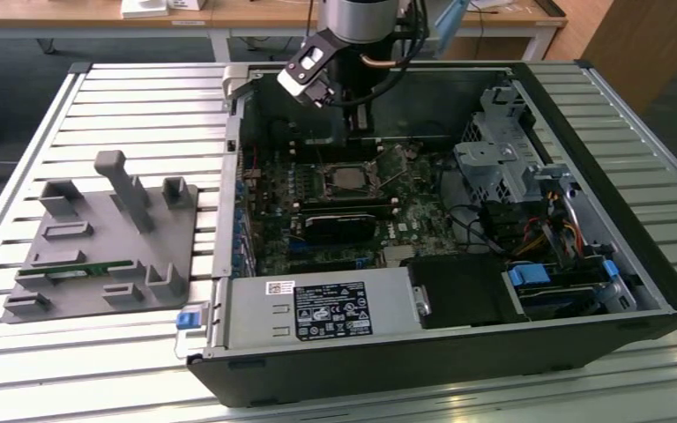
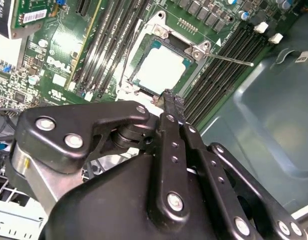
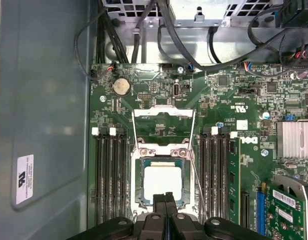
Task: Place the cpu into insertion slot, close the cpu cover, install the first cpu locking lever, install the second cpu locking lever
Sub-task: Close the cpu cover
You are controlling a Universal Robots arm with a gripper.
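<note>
The cpu (image 3: 163, 181) lies flat in the insertion slot (image 3: 139, 197) on the green motherboard, its pale metal face up; it also shows in the second wrist view (image 2: 161, 67) and in the exterior view (image 1: 345, 181). The cpu cover (image 3: 163, 113) is swung open, away from the slot. Two thin locking levers (image 3: 135, 145) (image 3: 195, 167) stand loose beside the slot, one seen as a rod (image 2: 229, 59). My gripper (image 3: 165, 199) (image 2: 173, 102) (image 1: 360, 123) hangs above the chip's near edge, shut with nothing between its fingers.
Black memory slots (image 3: 109, 175) flank the socket on both sides. A long black card (image 1: 338, 225), a power supply (image 1: 321, 310) and a drive cage (image 1: 503, 167) crowd the open case. A grey fixture (image 1: 98, 247) sits on the slatted table at the exterior view's left.
</note>
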